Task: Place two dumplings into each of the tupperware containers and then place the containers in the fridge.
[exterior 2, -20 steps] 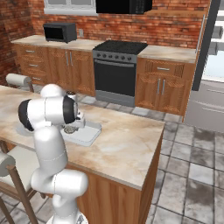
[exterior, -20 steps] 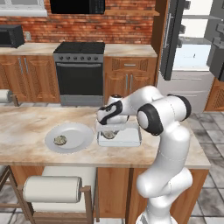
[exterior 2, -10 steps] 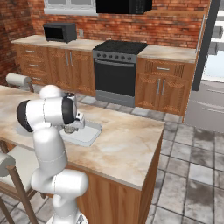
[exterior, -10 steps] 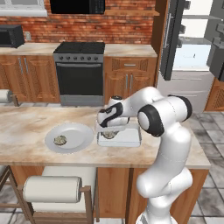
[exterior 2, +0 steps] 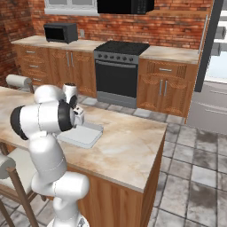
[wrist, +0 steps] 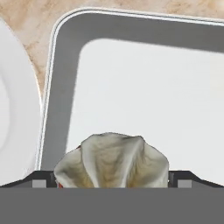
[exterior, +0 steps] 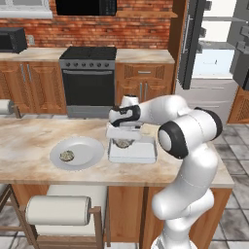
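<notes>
A shallow pale tupperware container lies on the island counter. One pleated tan dumpling is held above its floor near the left rim. My gripper holds that dumpling, with a fingertip on each side. Left of the container, another dumpling lies on a round white plate. The fridge stands open at the far right, its dark door swung out.
A black oven and wooden cabinets line the back wall, with a microwave on the counter. A chair with a padded white back stands at the island's far side. A stool sits at the island's near side.
The hand has shifted only slightly above the container. Its jaws have closed on the dumpling and lifted it off the tray's floor.
</notes>
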{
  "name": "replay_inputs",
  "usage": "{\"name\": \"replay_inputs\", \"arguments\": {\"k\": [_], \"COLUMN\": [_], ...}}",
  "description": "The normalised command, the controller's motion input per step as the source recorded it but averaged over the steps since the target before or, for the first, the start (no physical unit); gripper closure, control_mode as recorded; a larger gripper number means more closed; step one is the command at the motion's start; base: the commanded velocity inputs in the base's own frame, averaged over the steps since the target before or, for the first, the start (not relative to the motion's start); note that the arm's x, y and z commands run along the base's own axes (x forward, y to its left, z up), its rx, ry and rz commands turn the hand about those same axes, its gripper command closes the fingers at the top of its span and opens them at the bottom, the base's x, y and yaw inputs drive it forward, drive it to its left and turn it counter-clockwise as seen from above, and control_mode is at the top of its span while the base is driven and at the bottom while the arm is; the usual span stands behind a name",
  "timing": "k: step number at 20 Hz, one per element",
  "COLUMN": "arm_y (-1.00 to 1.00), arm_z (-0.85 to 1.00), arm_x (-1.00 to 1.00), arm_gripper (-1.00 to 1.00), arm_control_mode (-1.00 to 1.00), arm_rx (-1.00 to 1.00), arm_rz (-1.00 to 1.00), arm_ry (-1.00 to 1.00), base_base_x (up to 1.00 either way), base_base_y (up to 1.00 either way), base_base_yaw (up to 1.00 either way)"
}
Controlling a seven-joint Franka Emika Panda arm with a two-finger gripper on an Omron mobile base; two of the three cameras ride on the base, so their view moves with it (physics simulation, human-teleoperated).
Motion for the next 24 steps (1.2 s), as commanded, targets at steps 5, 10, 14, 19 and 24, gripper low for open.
{"name": "replay_inputs", "arguments": {"k": [5,10,14,19,24], "arm_y": [0.00,0.00,0.00,0.00,0.00], "arm_z": [0.10,-0.38,0.06,-0.12,-0.15], "arm_x": [0.12,0.05,0.01,0.02,0.03], "arm_gripper": [-1.00,-1.00,-1.00,-1.00,-1.00], "arm_control_mode": [-1.00,-1.00,-1.00,-1.00,-1.00], "arm_rx": [-0.03,-0.18,-0.03,-0.06,0.00], "arm_rz": [-0.05,-0.04,-0.03,-0.05,-0.05], "arm_ry": [0.25,-0.19,0.11,-0.02,-0.02], "base_base_x": [0.00,0.00,0.00,0.00,0.00], "base_base_y": [0.00,0.00,0.00,0.00,0.00], "base_base_yaw": [0.00,0.00,0.00,0.00,0.00]}}
